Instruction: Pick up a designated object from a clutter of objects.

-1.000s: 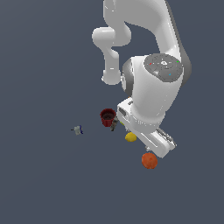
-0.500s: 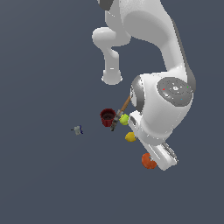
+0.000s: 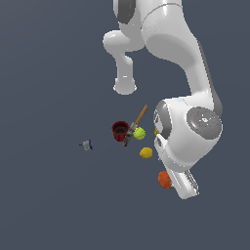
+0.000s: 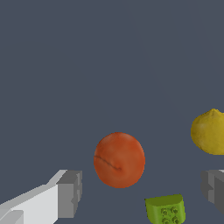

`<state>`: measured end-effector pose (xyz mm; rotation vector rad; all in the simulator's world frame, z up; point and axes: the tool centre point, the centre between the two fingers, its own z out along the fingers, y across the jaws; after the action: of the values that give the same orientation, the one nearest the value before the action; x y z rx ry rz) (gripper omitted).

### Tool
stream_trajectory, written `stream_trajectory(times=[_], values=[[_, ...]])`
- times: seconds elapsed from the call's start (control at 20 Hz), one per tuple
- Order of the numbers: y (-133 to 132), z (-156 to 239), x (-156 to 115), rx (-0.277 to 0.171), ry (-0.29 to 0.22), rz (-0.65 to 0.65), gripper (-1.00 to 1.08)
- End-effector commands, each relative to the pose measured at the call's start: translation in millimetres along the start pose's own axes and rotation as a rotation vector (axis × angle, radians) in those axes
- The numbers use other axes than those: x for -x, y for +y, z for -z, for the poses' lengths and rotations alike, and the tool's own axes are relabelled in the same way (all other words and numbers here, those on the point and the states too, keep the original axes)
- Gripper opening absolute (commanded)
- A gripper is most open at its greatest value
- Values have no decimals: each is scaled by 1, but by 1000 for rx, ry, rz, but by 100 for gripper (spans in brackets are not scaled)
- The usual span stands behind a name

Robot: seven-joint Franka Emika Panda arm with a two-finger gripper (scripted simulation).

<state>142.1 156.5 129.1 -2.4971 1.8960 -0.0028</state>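
Spread wide, the tool (image 4: 140, 192) had its two grey fingers (image 4: 70, 192) standing well apart in the wrist view, with nothing between their pads. The orange ball (image 4: 119, 160) lay on the grey tabletop (image 4: 87, 65) beyond the fingertips, roughly between the lines of the two fingers and nearer to the one on the white mount; it touched neither. A dark crease ran across its skin. Just beside the ball sat a green block (image 4: 165, 210) with studs on its face, and the yellow lemon (image 4: 210, 132) lay farther off, close to the other finger.

In the exterior view the white arm (image 3: 190, 141) bent low over the clutter, and the orange ball (image 3: 164, 179) showed only partly, tucked against the hand's edge on the exterior view's left. The lemon (image 3: 146, 153) lay near it, apart. Farther away stood the dark red cup (image 3: 120, 131), with the wooden-handled tool (image 3: 135, 125) lying slantwise just beside it and the yellow-green ball (image 3: 139, 133) next to that handle. A tiny grey-blue item (image 3: 87, 145) lay well apart toward the exterior view's left.
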Motion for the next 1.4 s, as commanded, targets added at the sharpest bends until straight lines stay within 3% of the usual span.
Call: stream_trajectory(times=[0.0, 0.45, 0.9, 1.35], values=[[-3, -9, 6, 1, 1, -44, 100], [-9, -29, 18, 5, 3, -137, 100], [-10, -35, 20, 6, 3, -146, 100], [-8, -78, 20, 6, 3, -150, 100]])
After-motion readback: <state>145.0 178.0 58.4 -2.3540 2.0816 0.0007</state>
